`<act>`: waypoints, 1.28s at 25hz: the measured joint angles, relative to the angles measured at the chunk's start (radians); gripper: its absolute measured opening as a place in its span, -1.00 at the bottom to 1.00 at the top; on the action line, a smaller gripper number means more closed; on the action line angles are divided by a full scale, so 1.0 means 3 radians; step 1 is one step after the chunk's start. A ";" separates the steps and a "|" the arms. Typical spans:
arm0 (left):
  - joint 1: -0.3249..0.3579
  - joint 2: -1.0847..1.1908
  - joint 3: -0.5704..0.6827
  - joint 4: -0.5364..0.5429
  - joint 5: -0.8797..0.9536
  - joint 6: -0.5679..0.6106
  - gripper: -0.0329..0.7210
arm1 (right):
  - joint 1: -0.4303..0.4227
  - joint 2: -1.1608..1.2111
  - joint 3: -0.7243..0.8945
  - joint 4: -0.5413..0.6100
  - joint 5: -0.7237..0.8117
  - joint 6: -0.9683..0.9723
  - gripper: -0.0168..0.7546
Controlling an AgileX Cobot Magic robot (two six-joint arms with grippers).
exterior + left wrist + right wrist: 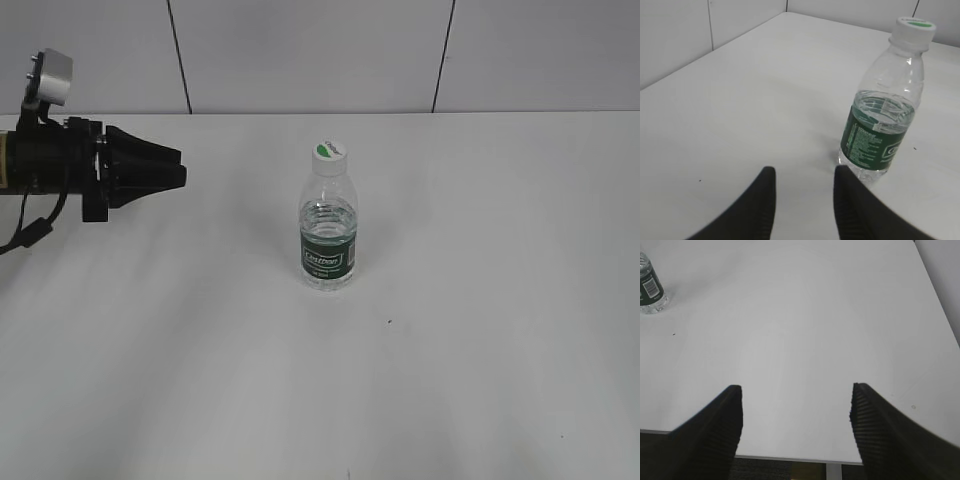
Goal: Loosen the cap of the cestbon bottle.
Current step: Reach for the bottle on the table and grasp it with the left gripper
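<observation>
- Plainly, the white desk [470, 360] fills most of the exterior view, and bare surface lies on every side of the one thing standing on it, which leaves both arms free room to come in.
- The left arm reaches in level from the left edge of the frame, its left gripper [178, 170] pointing at the bottle from well apart; its jaws stand apart with nothing between them, the gap looking narrower than the bottle's body.
- The right gripper [796, 412] shows only in its own wrist view, high over the near desk edge at the bottom of the frame, jaws spread wide and empty.
- The cestbon bottle [328, 235] stands upright near the centre in the exterior view, at the right of the left wrist view and at the upper left corner of the right wrist view; upright, its neck is open to a grasp from above or the side.
- It holds clear water up to about the top of its dark green label band, with air above.
- The cap [329, 153], white with a green mark, sits on the neck, untouched, so loosening has not begun; I judge one gripper must steady the body while the other turns the cap.
</observation>
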 joint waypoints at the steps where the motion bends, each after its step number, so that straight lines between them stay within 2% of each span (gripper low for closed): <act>1: 0.0000 0.0000 0.0003 0.0008 0.0000 -0.0023 -0.26 | 0.0000 0.0000 0.0000 0.0000 0.0000 0.0000 0.38; 12: -0.0026 0.0000 0.0007 -0.0013 0.0000 -0.0258 -0.23 | 0.0000 0.0000 0.0000 0.0002 0.0000 0.0000 0.38; 14: -0.0057 0.0000 0.0007 -0.0024 0.0000 -0.0260 -0.08 | 0.0000 0.0000 0.0000 0.0002 0.0000 0.0000 0.38; 17: -0.0127 0.0000 0.0007 -0.0049 0.0003 -0.0260 0.31 | 0.0000 0.0000 0.0000 0.0002 0.0000 0.0000 0.38; 20: -0.0215 0.0000 0.0007 -0.0058 0.0055 -0.0264 0.52 | 0.0000 0.0000 0.0000 0.0002 0.0000 0.0000 0.38; 26: -0.0276 0.0023 0.0007 -0.0037 0.0067 -0.0104 0.57 | 0.0000 0.0000 0.0000 0.0002 0.0000 0.0000 0.38; 32: -0.0327 0.0352 -0.0092 -0.0010 0.0003 -0.0018 0.57 | 0.0000 0.0000 0.0000 0.0002 0.0000 0.0000 0.38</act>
